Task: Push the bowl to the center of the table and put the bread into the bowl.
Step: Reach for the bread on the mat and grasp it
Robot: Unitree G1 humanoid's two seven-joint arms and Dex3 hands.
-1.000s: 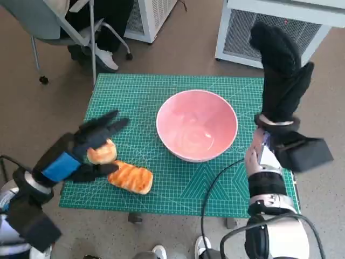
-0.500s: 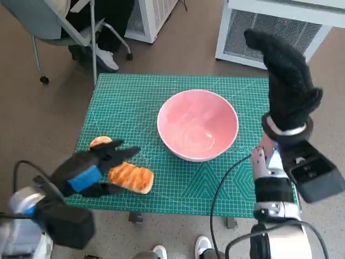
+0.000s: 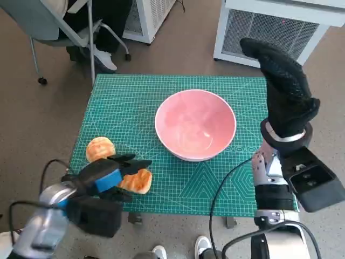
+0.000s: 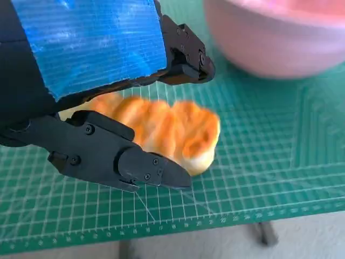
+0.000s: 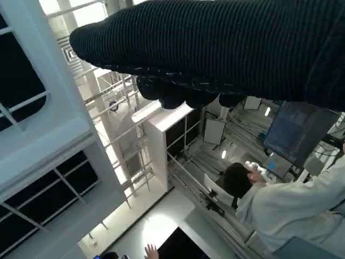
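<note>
The pink bowl [image 3: 195,125] stands empty near the middle of the green mat [image 3: 135,97]. A round bun [image 3: 100,148] lies at the front left. Just to its right, a long braided bread [image 3: 138,182] lies close to the table's front edge. My left hand [image 3: 109,175] reaches over this bread from the left. In the left wrist view its fingers [image 4: 183,56] spread above the braided bread [image 4: 172,129], the thumb [image 4: 135,164] on the near side, and the bowl [image 4: 280,38] is beyond. My right hand [image 3: 283,86] is raised above the table's right edge, holding nothing.
A chair [image 3: 59,27] and a person's legs and shoe [image 3: 102,56] are beyond the back left corner. White ventilated units [image 3: 275,27] stand behind the table. The right wrist view points up at the ceiling and shows a seated person [image 5: 280,199].
My left hand has turned and come down low, over the braided bread. The right hand stays raised, tilting slightly.
</note>
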